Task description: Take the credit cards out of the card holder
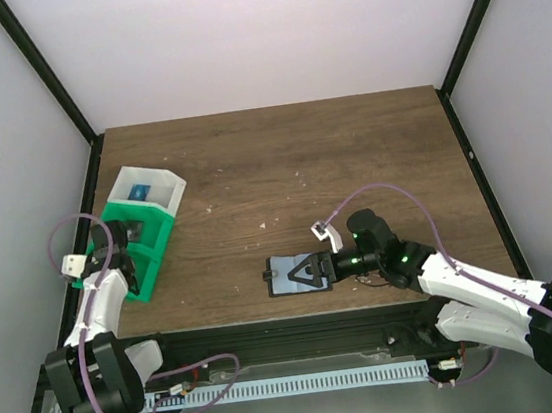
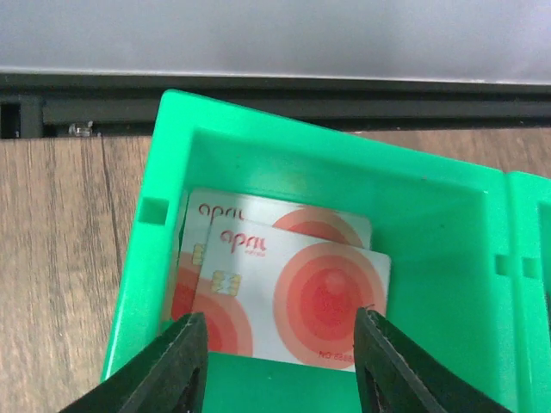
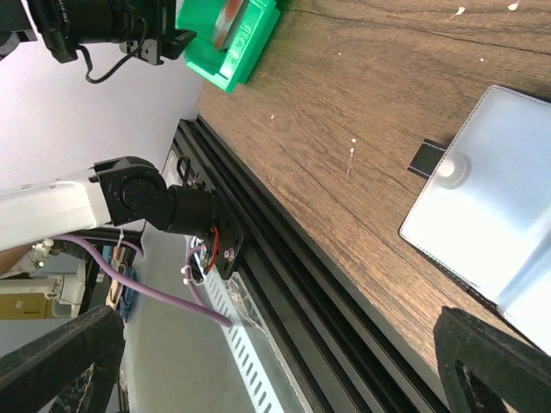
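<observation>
L gripper [image 2: 280, 320] at near left, over green bin [image 2: 258, 120]; jaws partway apart, nothing held. Two cards [image 2: 293, 284] lie flat in one bin compartment, overlapping, w/ red rings and "april" print. Holder [image 3: 504, 202] lies open on table [image 1: 351, 157], near centre, well apart from bin. R gripper [image 1: 304, 271] well above holder, jaws wide, gripping nothing.

A robotics lab cell: white panel walls [image 1: 264, 27] in black metal frame posts [image 1: 42, 69] from nine to three o'clock, white robot arms [image 1: 477, 287] bolted to a black slotted aluminium rail [image 1: 271, 333] at six o'clock.
</observation>
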`<state>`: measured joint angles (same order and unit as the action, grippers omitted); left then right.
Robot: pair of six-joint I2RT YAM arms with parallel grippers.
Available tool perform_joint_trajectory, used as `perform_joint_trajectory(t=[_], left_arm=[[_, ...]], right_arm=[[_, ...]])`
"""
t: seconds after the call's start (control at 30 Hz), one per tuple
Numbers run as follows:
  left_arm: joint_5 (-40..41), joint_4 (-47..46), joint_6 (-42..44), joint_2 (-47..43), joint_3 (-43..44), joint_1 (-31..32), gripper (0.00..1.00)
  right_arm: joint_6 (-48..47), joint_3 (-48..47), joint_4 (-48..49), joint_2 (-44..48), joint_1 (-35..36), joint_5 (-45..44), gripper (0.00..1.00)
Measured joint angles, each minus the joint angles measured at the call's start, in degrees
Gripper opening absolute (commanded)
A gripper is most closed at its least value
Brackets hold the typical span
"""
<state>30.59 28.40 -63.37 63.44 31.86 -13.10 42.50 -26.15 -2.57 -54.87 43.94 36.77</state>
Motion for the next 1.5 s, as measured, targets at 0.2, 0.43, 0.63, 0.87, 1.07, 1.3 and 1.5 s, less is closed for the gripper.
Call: perform_joint_trajectory(t=[0.2, 0.43, 0.63, 0.87, 1.07, 1.3, 1.5], left_arm=[[-0.1, 2.1, 0.0, -2.3, 2.3, 0.0, 0.68], [-1.5, 4.1, 1.9, -4.3, 6.0, 0.0, 0.81], [-8.3, 1.9, 6.6, -11.2, 7.2, 0.0, 1.00], [-25.6, -5.5, 19.5, -20.4, 7.1, 2.2, 1.00], [-46.1, -8.5, 27.8, -20.2, 7.0, 7.2, 1.00], [-61.5, -11.2, 31.7, -20.3, 4.8, 19.2, 1.00], [-72.3, -16.7, 31.8, -23.6, 2.9, 25.8, 1.00]], right_arm=[[0.0, 0.0, 0.0, 0.1, 0.0, -0.6, 1.00], [-0.1, 0.0, -0.1, 0.1, 0.0, -1.9, 1.00], [-0.6, -0.3, -1.6, 0.1, 0.0, -4.7, 1.00], [-1.4, -4.7, -9.2, 2.7, 0.0, -16.4, 1.00], [0.2, -11.0, -16.1, 3.3, 0.0, -26.8, 1.00], [3.5, -11.9, -22.3, 4.3, 0.0, -34.3, 1.00], [3.9, -17.4, -27.9, 5.4, 0.0, -38.6, 1.00]])
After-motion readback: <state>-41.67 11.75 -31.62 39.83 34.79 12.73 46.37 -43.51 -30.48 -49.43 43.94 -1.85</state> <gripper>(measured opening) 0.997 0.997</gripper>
